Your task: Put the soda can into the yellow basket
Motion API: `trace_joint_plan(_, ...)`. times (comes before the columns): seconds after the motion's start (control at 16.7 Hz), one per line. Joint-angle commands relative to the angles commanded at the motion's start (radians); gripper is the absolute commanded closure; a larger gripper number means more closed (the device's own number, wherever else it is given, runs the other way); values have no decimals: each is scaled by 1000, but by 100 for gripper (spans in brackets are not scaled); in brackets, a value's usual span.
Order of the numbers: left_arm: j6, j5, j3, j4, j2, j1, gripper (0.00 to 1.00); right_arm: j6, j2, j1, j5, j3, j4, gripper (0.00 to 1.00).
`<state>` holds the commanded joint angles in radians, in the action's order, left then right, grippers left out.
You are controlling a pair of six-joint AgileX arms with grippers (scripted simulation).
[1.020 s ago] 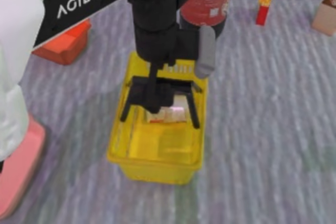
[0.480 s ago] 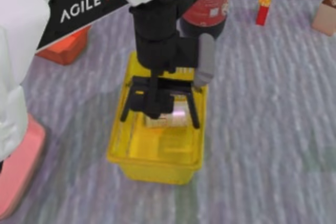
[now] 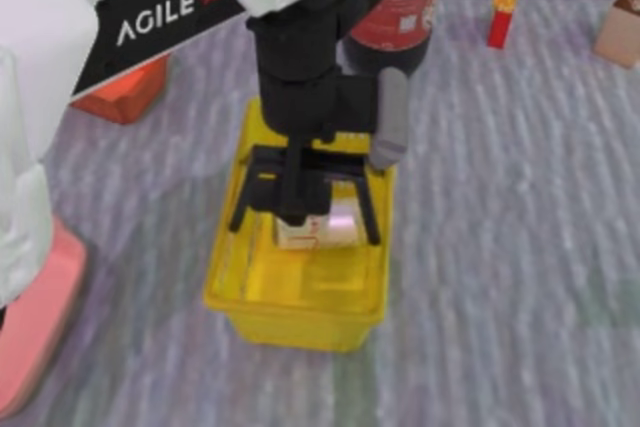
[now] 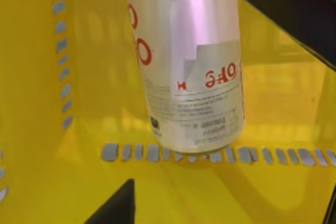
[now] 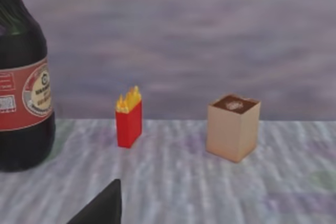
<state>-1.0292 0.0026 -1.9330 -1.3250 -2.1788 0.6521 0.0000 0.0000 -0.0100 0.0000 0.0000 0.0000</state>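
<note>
The soda can [image 3: 318, 228] is down inside the yellow basket [image 3: 290, 319], so the job looks very nearly done. The left end effector [image 3: 304, 209] hangs low over the basket's far half, its dark fingers splayed wide either side, and the can sits just beneath it, between those fingers rather than clamped by them. In the left wrist view the can [image 4: 189, 72] stands close against the yellow mesh wall, and no finger is seen pressing on it; it appears released, though whether its base rests on the floor is hard to tell. What is left, likely, is lifting clear. The right arm's end effector [image 5: 100, 208] is parked near the soy sauce bottle [image 5: 21, 82].
</note>
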Motion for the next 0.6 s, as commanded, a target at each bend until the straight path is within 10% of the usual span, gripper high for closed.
trace_joint_plan(0.6,0,0,0,0,0,0,98,0,0,0,0,0,0,0)
